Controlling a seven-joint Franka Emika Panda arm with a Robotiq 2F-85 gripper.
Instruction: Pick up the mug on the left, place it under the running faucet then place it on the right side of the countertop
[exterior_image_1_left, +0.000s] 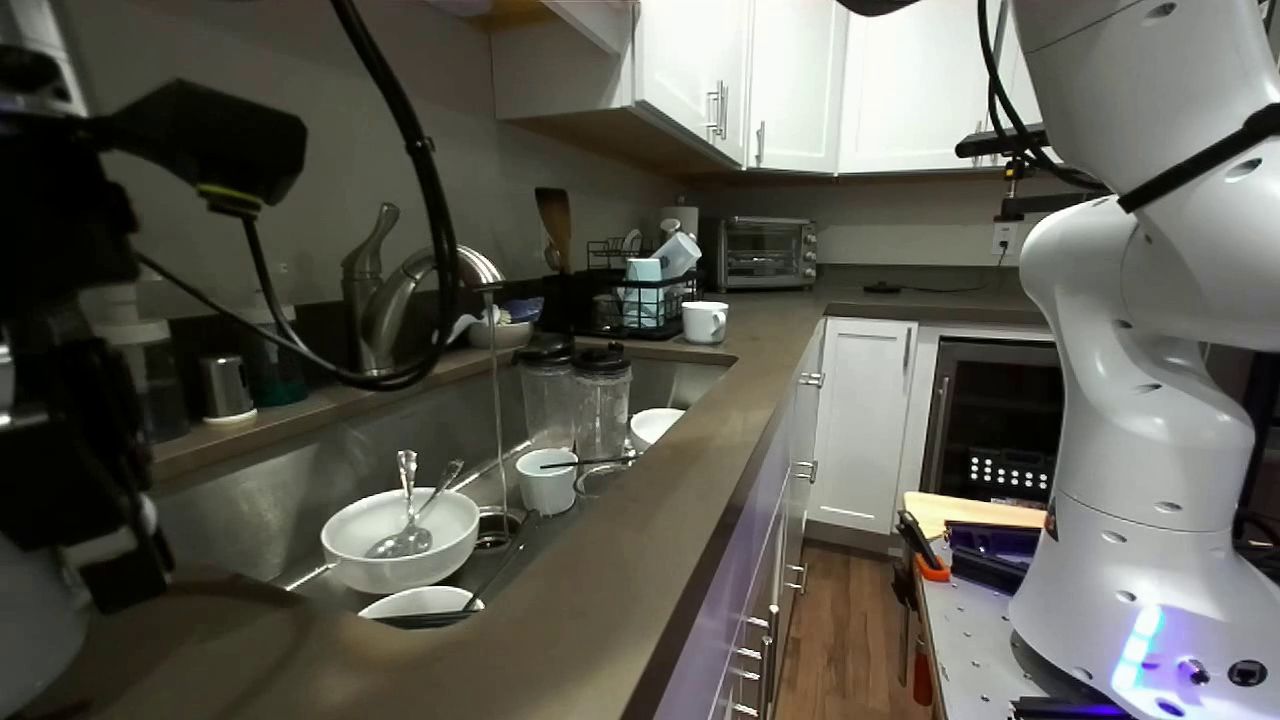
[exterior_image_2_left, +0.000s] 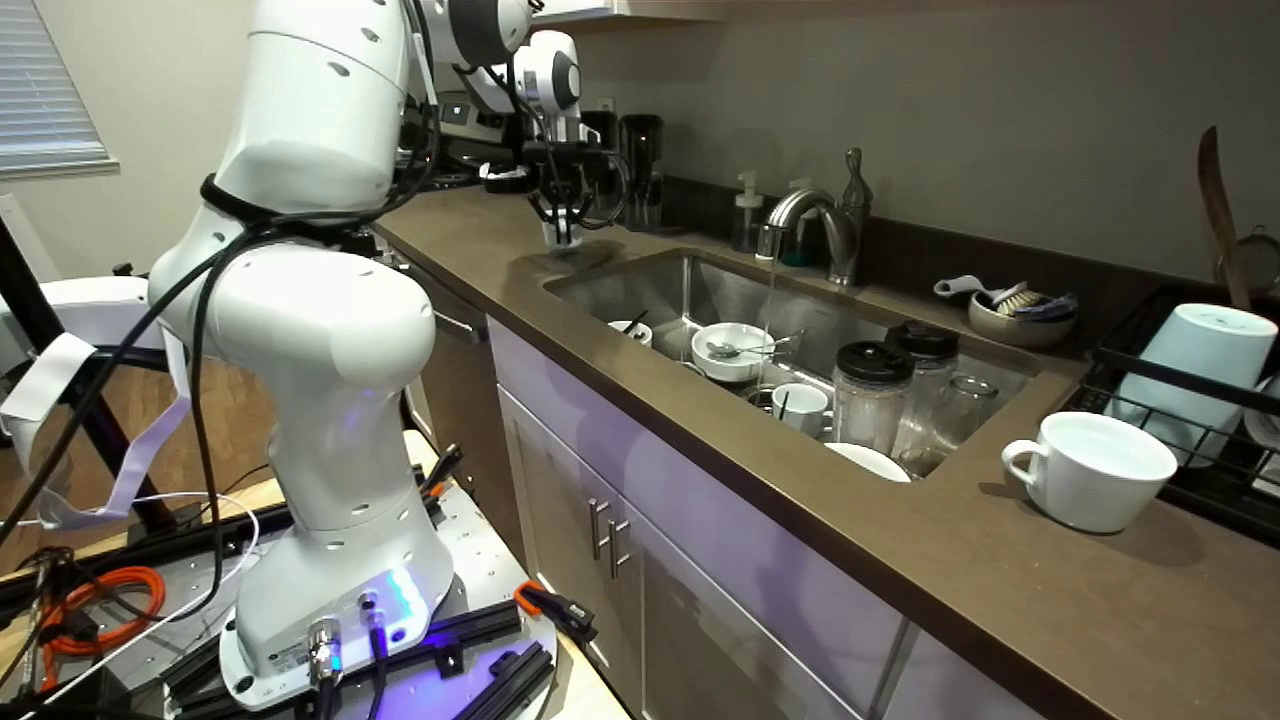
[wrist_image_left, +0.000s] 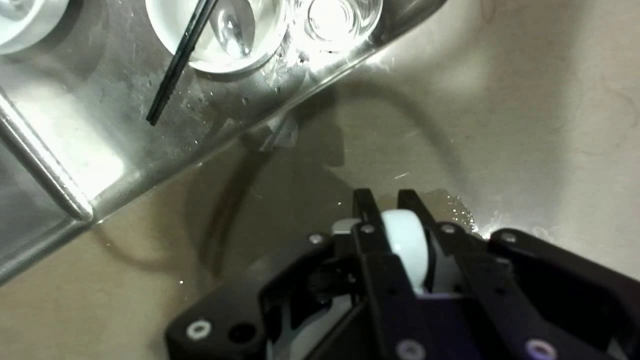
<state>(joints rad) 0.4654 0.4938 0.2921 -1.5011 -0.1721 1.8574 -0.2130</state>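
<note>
Dark countertop below, the gripper clamps 1 mug: pickup, I'd guess, next a level carry under the faucet.

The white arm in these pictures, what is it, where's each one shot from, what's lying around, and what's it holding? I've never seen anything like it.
That's a robot arm, steered by a person. The two exterior views come from cameras standing apart from it; the wrist view looks down from the arm's own end. Its end effector, the pinching part, is shut on a mug beside the sink; I can't tell whether that mug touches the counter. A second mug stands on the counter by the rack. The sink holds dishes and jars; the faucet is running.
</note>
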